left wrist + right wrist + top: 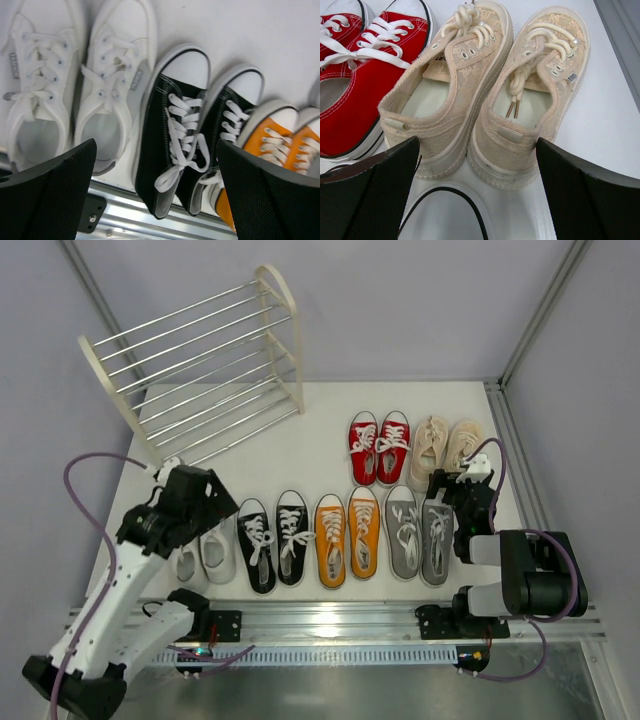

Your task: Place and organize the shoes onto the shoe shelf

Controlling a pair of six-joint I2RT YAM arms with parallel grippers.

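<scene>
Top external view: the tiered shoe shelf (200,360), with cream-white arched end frames and thin silver rods, stands at the far left corner of the white tabletop (320,420), turned at an angle to its edges. All the shoes sit on the tabletop, apart from the shelf, toes pointing away from the arms.

The near row runs from left to right:
- the white canvas sneakers (205,552), partly hidden under the left arm
- the black canvas sneakers (275,540)
- the orange canvas sneakers (347,537)
- the grey canvas sneakers (420,535)

Each pair stands side by side, just beside the next. Behind the orange and grey pairs are the red canvas sneakers (378,448) and, to their right, the beige lace-patterned sneakers (446,448).

In the left wrist view, the left pincer (156,145) hangs above the near row with its black fingers spread wide and nothing between them. Below it lie the white pair and the black pair.

In the right wrist view, the right pincer (476,142) is just as wide apart and empty. It hovers over the heels of the beige pair, which both show between its fingers, with the red pair at the left.
</scene>
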